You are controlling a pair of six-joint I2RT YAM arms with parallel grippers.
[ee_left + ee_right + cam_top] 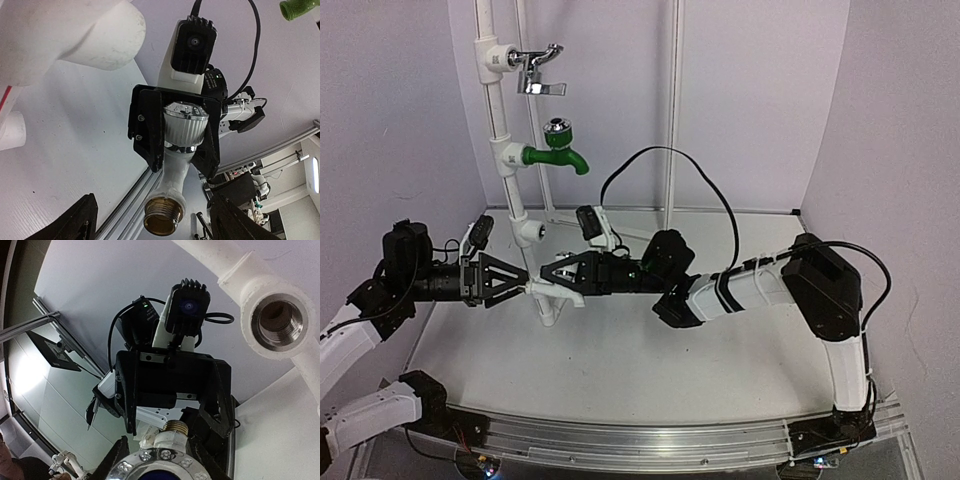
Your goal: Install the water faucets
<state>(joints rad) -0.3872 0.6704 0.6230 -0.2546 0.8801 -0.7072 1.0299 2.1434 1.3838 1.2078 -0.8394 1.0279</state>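
Note:
My right gripper (550, 277) is shut on the ribbed knob of a white water faucet (548, 302) and holds it above the table. In the left wrist view the right gripper (182, 157) clamps the faucet (177, 170), whose brass threaded end (161, 217) points at the camera. My left gripper (522, 284) is open, with its fingers either side of that threaded end and not touching it (152, 212). The right wrist view shows the chrome knob (162, 465), the brass thread (176, 427) and the open left gripper (172, 422) facing it.
A white upright pipe (502, 130) at the back left carries a chrome lever tap (535, 72), a green tap (556, 152) and an empty threaded socket (531, 231), also in the right wrist view (278, 323). A black cable (670, 160) arcs above the right arm.

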